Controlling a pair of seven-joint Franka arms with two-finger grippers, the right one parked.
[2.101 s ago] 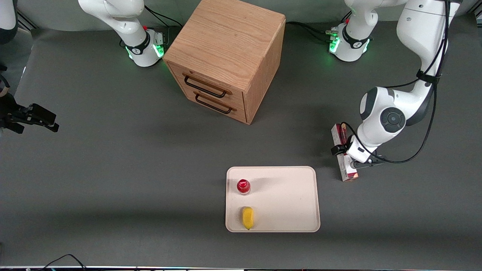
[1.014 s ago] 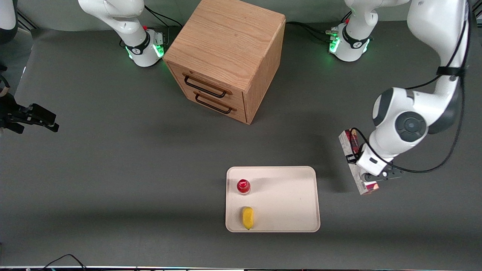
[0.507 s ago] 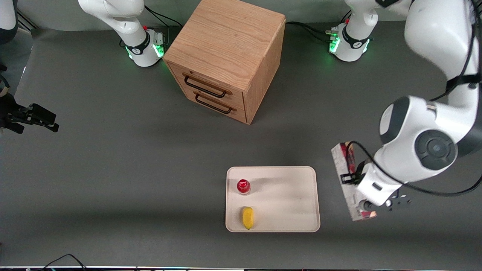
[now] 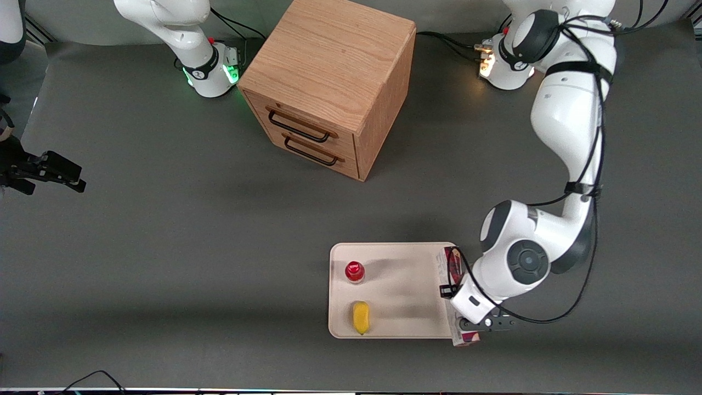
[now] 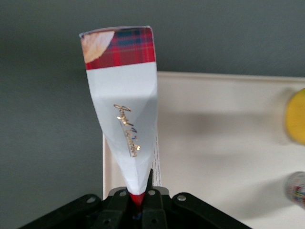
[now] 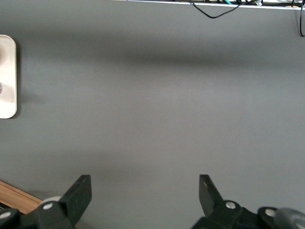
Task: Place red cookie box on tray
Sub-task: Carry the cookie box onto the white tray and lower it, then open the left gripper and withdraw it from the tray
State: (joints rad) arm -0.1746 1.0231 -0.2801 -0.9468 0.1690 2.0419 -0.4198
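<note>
The red cookie box (image 4: 454,264), dark red plaid with white side panels, is held by my left gripper (image 4: 459,310) over the tray's edge at the working arm's end. The box lies along that short edge, and its near end (image 4: 466,338) sticks out past the tray's near rim. In the left wrist view the gripper (image 5: 139,194) is shut on the box (image 5: 125,112), which reaches out over the rim of the cream-beige tray (image 5: 214,124). I cannot tell whether the box touches the tray (image 4: 408,285).
On the tray stand a small red-capped bottle (image 4: 355,271) and a yellow object (image 4: 361,317), both toward the parked arm's end. A wooden drawer cabinet (image 4: 329,82) stands farther from the front camera. The tray's rim also shows in the right wrist view (image 6: 7,76).
My left gripper has carried the box from the table beside the tray to the tray's edge. The bottle and the yellow object have not moved.
</note>
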